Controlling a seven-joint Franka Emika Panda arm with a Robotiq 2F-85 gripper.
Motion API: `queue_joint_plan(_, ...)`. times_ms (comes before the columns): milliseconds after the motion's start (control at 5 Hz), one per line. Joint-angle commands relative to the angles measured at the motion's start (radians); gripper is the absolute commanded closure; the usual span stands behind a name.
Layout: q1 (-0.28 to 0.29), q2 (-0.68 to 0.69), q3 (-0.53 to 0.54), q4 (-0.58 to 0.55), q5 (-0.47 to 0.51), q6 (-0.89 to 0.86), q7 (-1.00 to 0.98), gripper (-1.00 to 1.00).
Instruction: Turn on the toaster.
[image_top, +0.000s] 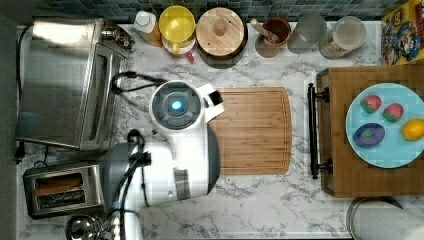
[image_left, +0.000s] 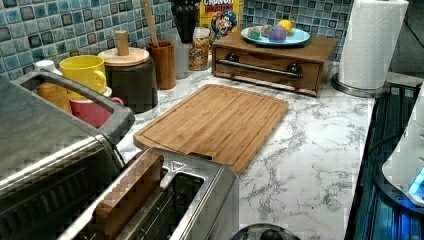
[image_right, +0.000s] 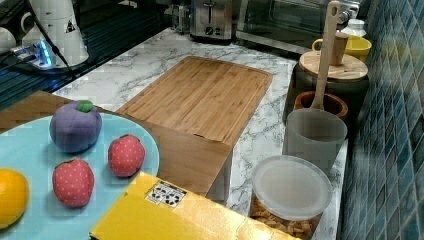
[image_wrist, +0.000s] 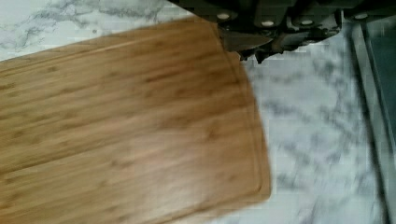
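The toaster (image_top: 64, 190) sits on the tabletop (image_top: 280, 200) well away from the cutting board (image_top: 252, 131), bread already in one slot so only its lever needs pressing, while the gripper (image_wrist: 252, 49) hangs over the board's edge, its fingers almost closed.

A bamboo cutting board (image_right: 200, 97) lies flat on the marble counter (image_right: 120, 70). Beyond it, at the far end, the toaster (image_right: 212, 19) stands upright with its black lever and knobs facing the camera, just beside the toaster oven (image_right: 295, 20). In the foreground a blue plate (image_right: 30, 150) holds a purple fruit (image_right: 75, 125), two strawberries (image_right: 125, 155) and an orange (image_right: 12, 197). Along the tiled wall stand a lidded jar (image_right: 290, 192), a grey cup (image_right: 315, 137) and a wooden spoon (image_right: 325, 55). The robot's white base (image_right: 57, 30) stands at the right view's left.
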Motion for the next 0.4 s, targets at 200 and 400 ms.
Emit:
queue_joint_plan(200, 0.103, -0.125, 0.095, -0.151, 0.089, 0.082, -0.166, 1.0)
queue_joint_plan(400, 0.127, -0.135, 0.129, -0.201, 0.075, 0.107, -0.169, 1.0)
